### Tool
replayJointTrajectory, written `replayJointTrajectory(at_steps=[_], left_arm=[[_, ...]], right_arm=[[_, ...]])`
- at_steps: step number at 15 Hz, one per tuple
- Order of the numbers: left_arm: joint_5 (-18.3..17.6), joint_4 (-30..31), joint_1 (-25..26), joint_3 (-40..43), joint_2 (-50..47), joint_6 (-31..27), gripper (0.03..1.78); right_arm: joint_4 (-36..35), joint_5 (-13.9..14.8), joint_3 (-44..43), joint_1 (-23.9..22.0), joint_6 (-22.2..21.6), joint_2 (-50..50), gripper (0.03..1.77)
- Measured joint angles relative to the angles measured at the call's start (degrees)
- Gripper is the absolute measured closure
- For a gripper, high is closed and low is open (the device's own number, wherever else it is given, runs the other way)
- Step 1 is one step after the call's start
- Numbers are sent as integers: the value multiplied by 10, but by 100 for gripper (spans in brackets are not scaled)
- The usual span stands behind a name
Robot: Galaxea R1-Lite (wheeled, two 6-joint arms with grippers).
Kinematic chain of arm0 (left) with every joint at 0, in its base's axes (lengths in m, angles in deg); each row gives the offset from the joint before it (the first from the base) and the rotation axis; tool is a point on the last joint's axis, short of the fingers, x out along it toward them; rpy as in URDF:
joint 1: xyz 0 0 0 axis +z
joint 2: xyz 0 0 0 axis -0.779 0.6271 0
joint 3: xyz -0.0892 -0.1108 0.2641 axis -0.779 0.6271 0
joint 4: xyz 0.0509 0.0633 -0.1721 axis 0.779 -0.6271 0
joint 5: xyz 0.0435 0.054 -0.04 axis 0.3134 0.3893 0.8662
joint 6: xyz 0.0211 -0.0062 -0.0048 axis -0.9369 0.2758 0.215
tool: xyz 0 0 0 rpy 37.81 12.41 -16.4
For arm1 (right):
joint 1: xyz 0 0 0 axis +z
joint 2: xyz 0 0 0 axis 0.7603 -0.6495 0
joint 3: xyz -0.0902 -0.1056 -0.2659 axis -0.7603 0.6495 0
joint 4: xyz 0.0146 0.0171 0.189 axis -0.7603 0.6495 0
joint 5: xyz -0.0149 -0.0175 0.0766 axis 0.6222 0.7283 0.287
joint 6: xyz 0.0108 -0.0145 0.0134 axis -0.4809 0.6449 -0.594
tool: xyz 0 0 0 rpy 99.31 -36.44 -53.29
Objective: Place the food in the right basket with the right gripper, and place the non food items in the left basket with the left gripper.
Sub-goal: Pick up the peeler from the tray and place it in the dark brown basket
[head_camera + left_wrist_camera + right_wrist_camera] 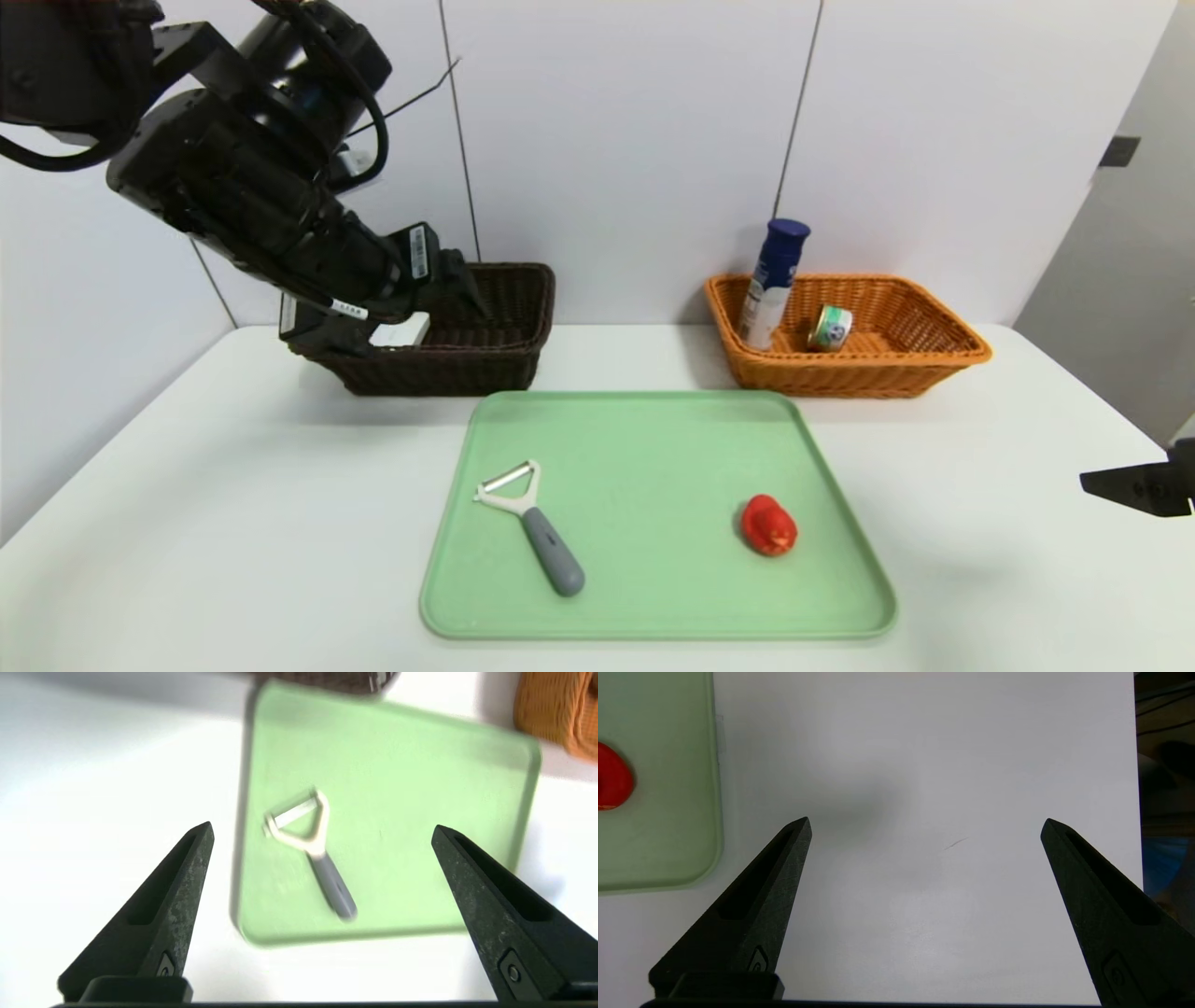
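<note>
1. Left gripper (322, 828): matte black, with tapered wedge-shaped fingers spread wide and nothing between them. It hangs in front of the left basket (495, 359), a very dark brown rectangular wicker weave with flared sides.
2. White case (401, 330): a flat, smooth oblong lying inside the left basket, partly hidden by the arm.
3. Right gripper (924, 826): the same black pointed fingers, parted and empty, parked above the bare white table (924, 765) beyond the tray's right edge.
4. Right basket (915, 359): bright orange-tan wicker, rectangular and flared. It holds the dark-blue bottle (773, 280), cylindrical with a blue cap and white label, leaning at its left end, and the small round tin can (830, 329), tipped on its side next to it.
5. Tray (653, 420): pale green, smooth, with rounded corners and a low raised rim.
6. Peeler (532, 523): white Y-shaped head on a grey rounded handle, lying flat on the tray's left half.
7. Red object (768, 525): small, glossy and lumpy, on the tray's right half, well apart from the peeler.
</note>
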Motion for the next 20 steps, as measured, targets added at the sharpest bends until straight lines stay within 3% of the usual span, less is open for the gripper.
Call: replayJointTrajectory(at_steps=[5,9,11,14,20], left_arm=[[5,-63,-87,3,-5,84,14],[41,-80,-134,4,37,135,12],[47,-81,-149,4,62,151,12],[45,-83,-167,2,98,182,12],[38,-89,-172,2,142,204,12]], right_arm=[[0,5,10,0,-2,4,10],[-18,0,13,0,-10,8,10],[-60,-25,25,3,-9,15,10],[-66,-71,37,4,-25,27,10],[-72,-78,50,4,-32,30,10]])
